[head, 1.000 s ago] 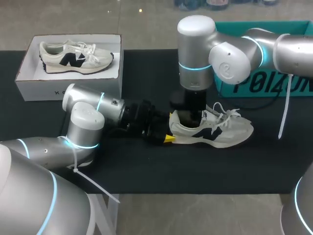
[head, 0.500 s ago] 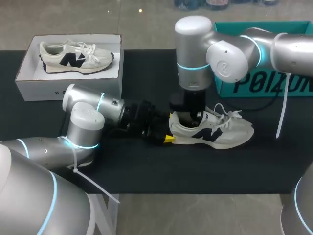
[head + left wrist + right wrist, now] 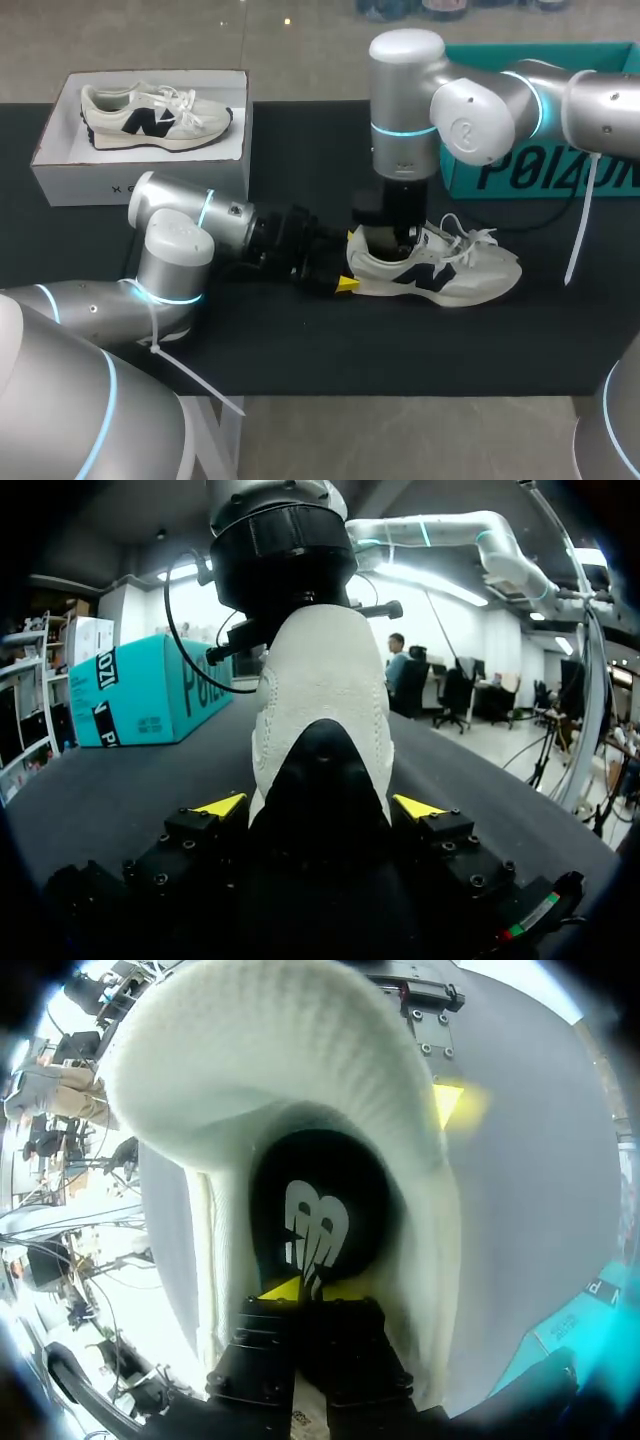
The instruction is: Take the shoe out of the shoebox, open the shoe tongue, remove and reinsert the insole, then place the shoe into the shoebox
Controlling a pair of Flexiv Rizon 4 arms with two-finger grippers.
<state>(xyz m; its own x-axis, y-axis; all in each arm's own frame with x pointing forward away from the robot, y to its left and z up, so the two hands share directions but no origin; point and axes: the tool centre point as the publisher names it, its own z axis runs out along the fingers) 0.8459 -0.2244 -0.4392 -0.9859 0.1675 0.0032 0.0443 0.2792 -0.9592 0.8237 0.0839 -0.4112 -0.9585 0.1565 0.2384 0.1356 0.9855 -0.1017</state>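
Note:
A cream sneaker [image 3: 440, 268] with a dark side logo lies on the black table [image 3: 300, 340], toe to the right. My left gripper [image 3: 340, 272] holds its heel [image 3: 320, 680], one yellow fingertip [image 3: 220, 805] pressed on each side. My right gripper [image 3: 398, 240] comes straight down into the shoe's opening. In the right wrist view its gripper [image 3: 305, 1288] is shut, with the tips pinched on the black insole [image 3: 320, 1210] inside the cream collar [image 3: 250, 1060]. A white shoebox [image 3: 60, 170] at the far left holds a second, matching sneaker [image 3: 150, 118].
A teal box [image 3: 540, 175] stands at the back right, just behind my right arm [image 3: 470, 110]. A white tie strap [image 3: 578, 230] hangs from that arm over the table. Bare black mat lies in front of the shoe.
My right gripper's fingers have closed inside the shoe, and that arm has shifted slightly right. The left arm and the shoe have stayed put.

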